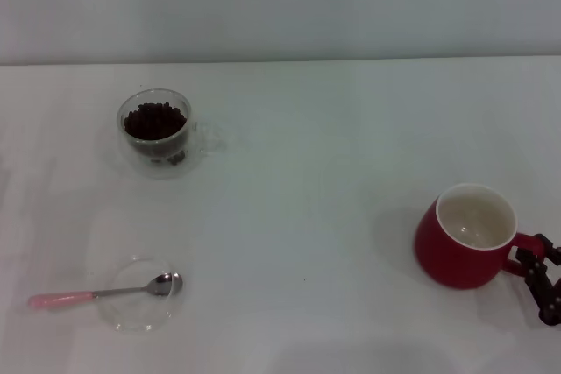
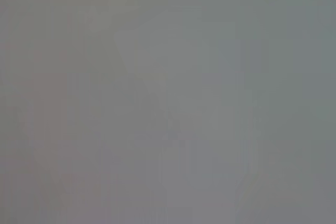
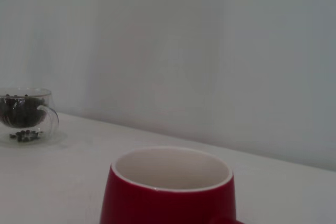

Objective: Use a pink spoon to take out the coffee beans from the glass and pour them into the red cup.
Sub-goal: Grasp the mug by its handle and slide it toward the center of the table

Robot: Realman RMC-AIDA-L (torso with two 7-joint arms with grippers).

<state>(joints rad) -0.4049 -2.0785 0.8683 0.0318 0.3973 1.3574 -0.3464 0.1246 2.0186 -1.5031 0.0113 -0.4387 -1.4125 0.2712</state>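
While the right hand [image 1: 536, 271] sits at the squat red ceramic cup's [image 1: 463, 238] handle, grip closing, a nudge could slide the cup along the white tabletop [image 1: 316, 172].

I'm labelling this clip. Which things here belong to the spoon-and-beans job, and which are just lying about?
For the job:
- pink spoon
- coffee beans
- glass
- red cup
- right hand, at the red cup's handle

Lying about:
- clear glass disc under the spoon's bowl
- white table
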